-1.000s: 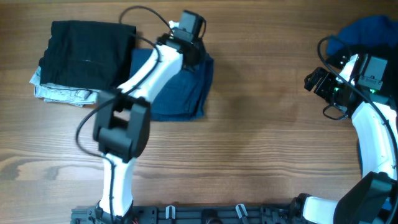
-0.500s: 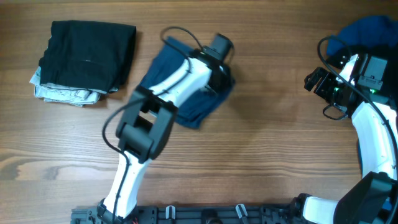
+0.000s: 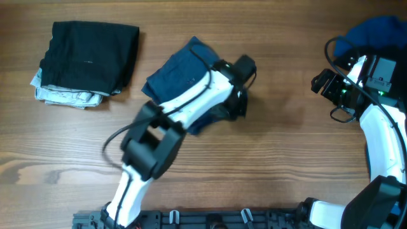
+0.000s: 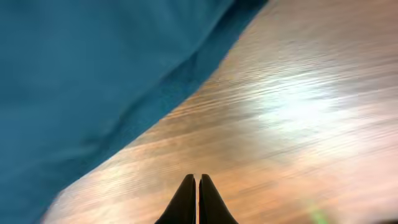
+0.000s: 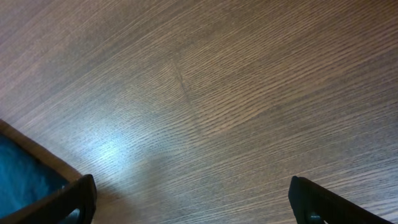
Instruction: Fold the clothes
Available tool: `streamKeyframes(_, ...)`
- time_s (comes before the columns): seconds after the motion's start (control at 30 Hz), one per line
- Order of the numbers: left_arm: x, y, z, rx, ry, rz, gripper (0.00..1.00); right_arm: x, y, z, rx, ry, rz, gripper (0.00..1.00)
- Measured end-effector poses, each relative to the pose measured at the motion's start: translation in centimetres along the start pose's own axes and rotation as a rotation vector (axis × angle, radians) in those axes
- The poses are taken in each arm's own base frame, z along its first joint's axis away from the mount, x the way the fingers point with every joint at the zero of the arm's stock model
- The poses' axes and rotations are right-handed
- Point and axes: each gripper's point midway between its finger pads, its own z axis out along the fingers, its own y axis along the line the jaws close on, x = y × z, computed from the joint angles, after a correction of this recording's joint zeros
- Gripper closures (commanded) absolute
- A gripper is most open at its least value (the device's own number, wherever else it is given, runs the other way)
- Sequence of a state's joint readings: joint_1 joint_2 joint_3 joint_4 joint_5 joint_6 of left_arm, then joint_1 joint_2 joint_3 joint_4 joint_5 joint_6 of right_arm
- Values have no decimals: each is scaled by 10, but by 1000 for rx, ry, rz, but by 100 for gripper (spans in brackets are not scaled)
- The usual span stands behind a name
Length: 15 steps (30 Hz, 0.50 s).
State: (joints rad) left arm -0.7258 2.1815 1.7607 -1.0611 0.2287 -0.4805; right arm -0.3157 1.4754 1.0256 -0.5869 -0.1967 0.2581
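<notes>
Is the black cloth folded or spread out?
Folded: the black cloth lies as a compact rectangle stacked on a pale patterned garment.

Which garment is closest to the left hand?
The navy-blue folded garment mid-table, directly beside the left hand. The black garment lies far left atop a pale patterned one; the royal blue garment is at the right edge.

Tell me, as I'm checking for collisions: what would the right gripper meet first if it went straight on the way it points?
Probably the table: the right wrist view shows mostly its wood ahead of the open right gripper. How far off is unclear.
</notes>
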Motion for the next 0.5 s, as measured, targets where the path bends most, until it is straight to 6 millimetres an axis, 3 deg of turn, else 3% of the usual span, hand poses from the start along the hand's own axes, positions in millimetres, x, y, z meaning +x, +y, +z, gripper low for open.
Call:
streamKeyframes(0.13,-32,-2,-75,57,-240,-24,96,0,0,0,0,0,0,0)
streamKeyframes(0.23,-59,8,-116,72,-396,-74,96,0,0,0,0,0,0,0)
streamKeyframes(0.5,-67,83,-116,-55,-377,-355,96,0,0,0,0,0,0,0)
